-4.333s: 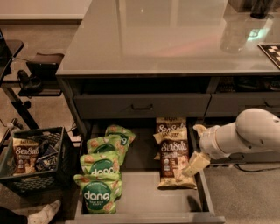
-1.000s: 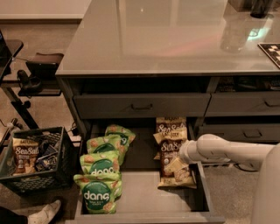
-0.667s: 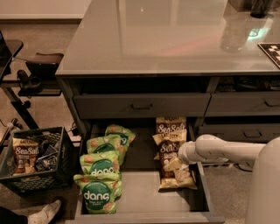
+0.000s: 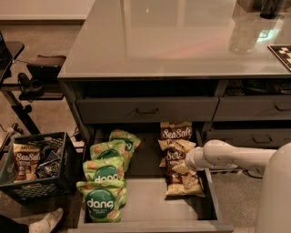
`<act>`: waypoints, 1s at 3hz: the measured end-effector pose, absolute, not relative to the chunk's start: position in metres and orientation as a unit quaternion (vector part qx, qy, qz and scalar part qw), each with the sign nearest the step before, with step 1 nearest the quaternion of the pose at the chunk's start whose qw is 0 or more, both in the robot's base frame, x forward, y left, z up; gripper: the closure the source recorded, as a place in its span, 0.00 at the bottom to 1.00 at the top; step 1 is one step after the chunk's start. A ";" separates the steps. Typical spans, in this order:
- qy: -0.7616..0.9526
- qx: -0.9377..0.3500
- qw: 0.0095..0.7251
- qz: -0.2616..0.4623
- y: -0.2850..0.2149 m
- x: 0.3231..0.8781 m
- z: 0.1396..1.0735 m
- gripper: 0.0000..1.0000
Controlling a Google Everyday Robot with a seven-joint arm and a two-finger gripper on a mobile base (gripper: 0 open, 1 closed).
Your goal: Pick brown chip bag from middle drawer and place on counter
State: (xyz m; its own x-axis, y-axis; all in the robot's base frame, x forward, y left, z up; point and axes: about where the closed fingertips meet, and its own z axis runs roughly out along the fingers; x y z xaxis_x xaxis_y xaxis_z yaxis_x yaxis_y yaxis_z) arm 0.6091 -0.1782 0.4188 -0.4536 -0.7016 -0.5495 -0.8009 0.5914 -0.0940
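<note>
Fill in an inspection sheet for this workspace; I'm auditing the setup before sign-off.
Surface: counter glossy grey, reflective.
Job's things: middle drawer pulled open; brown chip bag lies on its right side, between other brown bags.
Clutter: green dang bags fill the drawer's left; dark objects at the counter's far right.
Grippers: gripper inside the drawer, at the brown chip bag, arm reaching from the right.
Cables: dark cable on the floor right of the drawer, cords near the crate.
Surroundings: black crate on the floor left, snack bag inside; shoe beside it.

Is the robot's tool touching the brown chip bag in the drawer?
Yes. In the camera view the tool overlaps the brown chip bag in the middle drawer, and the bag is crumpled around its tip.
</note>
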 end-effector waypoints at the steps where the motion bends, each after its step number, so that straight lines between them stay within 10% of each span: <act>1: 0.848 -0.443 0.277 0.089 -0.178 0.609 0.419 0.89; 3: 0.839 -0.452 0.282 0.108 -0.179 0.599 0.424 1.00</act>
State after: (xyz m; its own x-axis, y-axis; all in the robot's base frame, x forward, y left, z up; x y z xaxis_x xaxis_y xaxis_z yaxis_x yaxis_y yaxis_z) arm 0.5993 -0.1788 0.4239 -0.4326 -0.6975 -0.5712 -0.8194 0.5685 -0.0737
